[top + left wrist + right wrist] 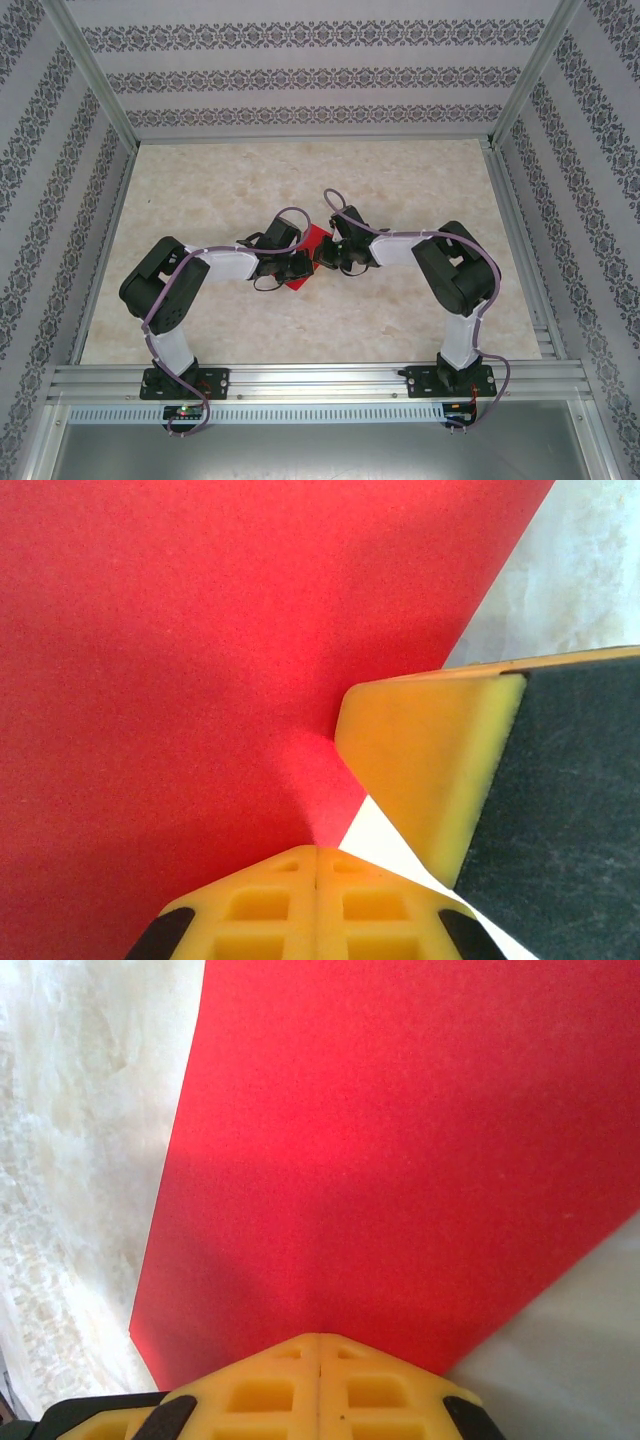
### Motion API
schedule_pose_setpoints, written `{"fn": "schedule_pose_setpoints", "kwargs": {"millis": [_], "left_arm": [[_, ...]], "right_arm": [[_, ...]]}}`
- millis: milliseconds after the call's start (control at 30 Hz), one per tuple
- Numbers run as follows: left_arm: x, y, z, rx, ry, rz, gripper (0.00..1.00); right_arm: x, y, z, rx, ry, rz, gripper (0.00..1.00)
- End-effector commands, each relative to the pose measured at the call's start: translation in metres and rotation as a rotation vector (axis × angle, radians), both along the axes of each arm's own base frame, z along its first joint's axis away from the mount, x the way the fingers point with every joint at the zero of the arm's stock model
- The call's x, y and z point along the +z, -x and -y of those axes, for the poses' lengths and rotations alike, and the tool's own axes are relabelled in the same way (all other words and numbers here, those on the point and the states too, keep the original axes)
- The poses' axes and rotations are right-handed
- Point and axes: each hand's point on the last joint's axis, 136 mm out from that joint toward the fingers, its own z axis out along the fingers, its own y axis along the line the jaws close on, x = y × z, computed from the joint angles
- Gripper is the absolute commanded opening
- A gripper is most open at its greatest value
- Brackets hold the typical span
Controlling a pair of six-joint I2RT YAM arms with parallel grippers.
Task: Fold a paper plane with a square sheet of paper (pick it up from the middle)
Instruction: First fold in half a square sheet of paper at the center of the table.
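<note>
Red sheet (316, 240), at its edge, is pinched by the closed left pincer (318, 852); right pincer (318, 1340) is closed too. It could be torn if tugged.

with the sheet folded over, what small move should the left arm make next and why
Probably keep the left gripper still and shut on the square sheet of paper. Its finger sits over the sheet's edge, and the sheet looks folded over into a narrow oblong in the top view.
</note>
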Motion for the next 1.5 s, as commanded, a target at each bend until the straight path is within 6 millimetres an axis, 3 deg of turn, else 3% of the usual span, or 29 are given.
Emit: {"fn": "schedule_pose_setpoints", "kwargs": {"millis": [0,367,633,767,933,1033,1167,1333,1467], "left_arm": [[-0.034,0.031,-0.029,-0.011,-0.149,-0.11,0.0],[-0.041,0.04,-0.033,-0.012,-0.16,-0.149,0.0],[-0.041,0.041,-0.033,-0.013,-0.158,-0.152,0.0],[-0.042,0.042,-0.033,-0.014,-0.158,-0.154,0.0],[-0.042,0.04,-0.031,-0.017,-0.154,-0.151,0.0],[-0.042,0.038,-0.03,-0.022,-0.155,-0.148,0.0],[-0.041,0.036,-0.028,-0.024,-0.153,-0.141,0.0],[-0.04,0.034,-0.027,-0.025,-0.151,-0.135,0.0],[-0.039,0.033,-0.026,-0.028,-0.148,-0.131,0.0]], "right_arm": [[-0.03,-0.009,0.028,-0.035,0.109,-0.022,0.0],[-0.026,-0.061,0.063,-0.135,0.129,0.024,0.0],[-0.027,-0.087,0.088,-0.195,0.157,0.035,0.0],[-0.012,-0.102,0.097,-0.213,0.16,0.081,0.0],[0.017,-0.114,0.092,-0.187,0.121,0.151,0.0],[0.044,-0.106,0.08,-0.149,0.056,0.209,0.0],[0.065,-0.08,0.059,-0.078,0.006,0.254,0.0],[0.048,-0.046,0.027,-0.001,-0.029,0.174,0.0],[0.028,-0.033,0.006,0.042,-0.033,0.118,0.0]]}}
